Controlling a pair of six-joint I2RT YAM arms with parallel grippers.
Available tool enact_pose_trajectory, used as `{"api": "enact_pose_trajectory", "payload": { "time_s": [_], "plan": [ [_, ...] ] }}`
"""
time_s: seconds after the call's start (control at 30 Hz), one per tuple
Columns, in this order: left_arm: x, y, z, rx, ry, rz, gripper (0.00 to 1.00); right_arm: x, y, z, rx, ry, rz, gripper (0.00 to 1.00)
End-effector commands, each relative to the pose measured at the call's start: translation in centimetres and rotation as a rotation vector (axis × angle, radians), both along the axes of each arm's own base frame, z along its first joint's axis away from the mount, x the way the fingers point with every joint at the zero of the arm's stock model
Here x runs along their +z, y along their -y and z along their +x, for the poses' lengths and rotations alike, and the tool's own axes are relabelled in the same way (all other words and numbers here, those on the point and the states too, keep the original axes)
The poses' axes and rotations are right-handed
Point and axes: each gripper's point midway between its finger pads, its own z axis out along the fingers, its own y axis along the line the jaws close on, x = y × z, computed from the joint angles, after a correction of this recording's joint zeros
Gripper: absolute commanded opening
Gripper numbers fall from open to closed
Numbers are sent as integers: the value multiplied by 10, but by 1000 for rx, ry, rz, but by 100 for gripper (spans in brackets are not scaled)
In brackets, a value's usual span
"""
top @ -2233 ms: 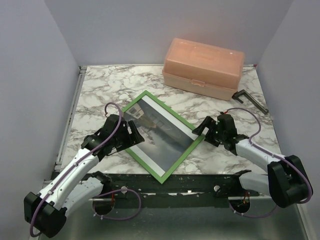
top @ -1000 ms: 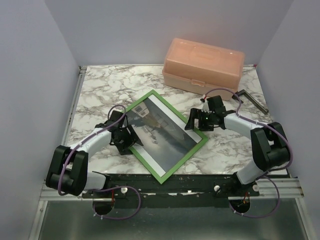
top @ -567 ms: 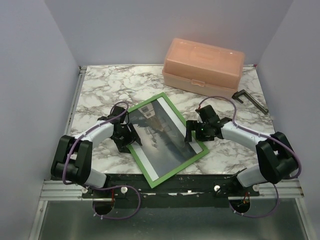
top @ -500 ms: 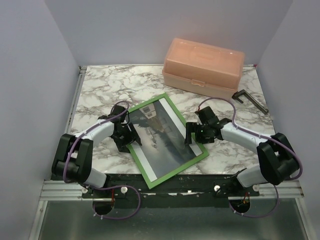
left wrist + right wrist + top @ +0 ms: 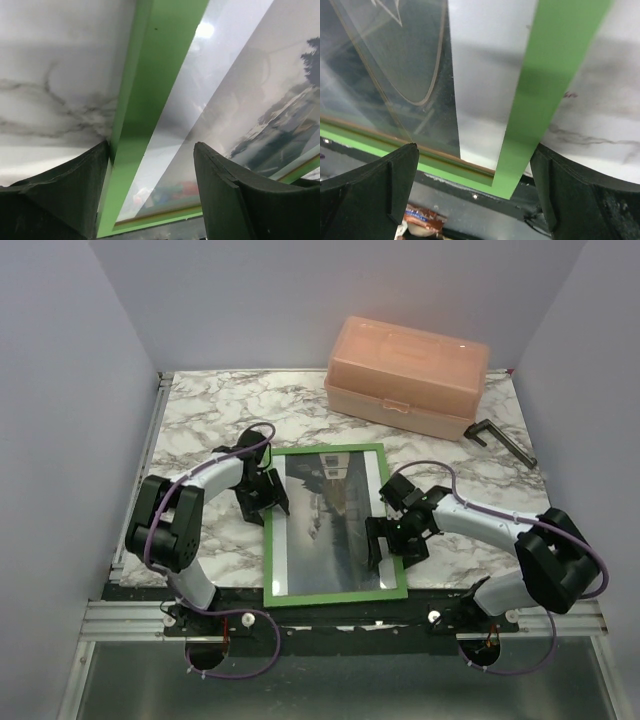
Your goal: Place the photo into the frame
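Observation:
The green frame (image 5: 334, 597) lies flat and face up on the marble table, squared to the near edge. The grey misty photo (image 5: 325, 520) shows behind its glass. My left gripper (image 5: 265, 492) stands open astride the frame's left bar; in the left wrist view the green bar (image 5: 155, 75) runs between its fingers (image 5: 70, 200), the left one against the bar's outer edge and the other over the photo (image 5: 270, 100). My right gripper (image 5: 388, 540) is open astride the right bar (image 5: 555, 65), close to the near right corner, with the photo's white border (image 5: 485, 75) beside it.
A peach plastic box (image 5: 405, 377) stands at the back right. A small black clamp-like tool (image 5: 497, 440) lies to its right. The black front rail (image 5: 330, 618) runs just below the frame's near edge. Pale grey walls close in both sides.
The frame has turned clockwise from a tilted, diamond-like lie to square with the table edge. My left gripper moved lower and my right gripper came nearer.

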Motion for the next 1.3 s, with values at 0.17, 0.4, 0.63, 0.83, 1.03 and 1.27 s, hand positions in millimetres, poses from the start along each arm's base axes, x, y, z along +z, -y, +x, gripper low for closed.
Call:
{"api": "enact_pose_trajectory", "payload": {
  "time_s": [0.17,0.4,0.63,0.83,1.03,1.27],
  "plan": [
    [4,57,61,-112,108,-70,69,15,-40,-13,22,-84,138,100],
    [4,85,83,-176,94,-64,69,28,-65,-12,72,-72,202,100],
    [1,113,90,-232,71,-70,70,29,-93,-30,179,-93,233,100],
    [2,125,90,-254,74,-81,71,30,-121,-39,237,-91,261,100],
    [3,107,95,-289,85,31,81,26,-120,-33,230,-73,181,100],
    [53,49,115,-275,235,294,97,14,-85,-24,194,-25,-16,100]
  ]
}}
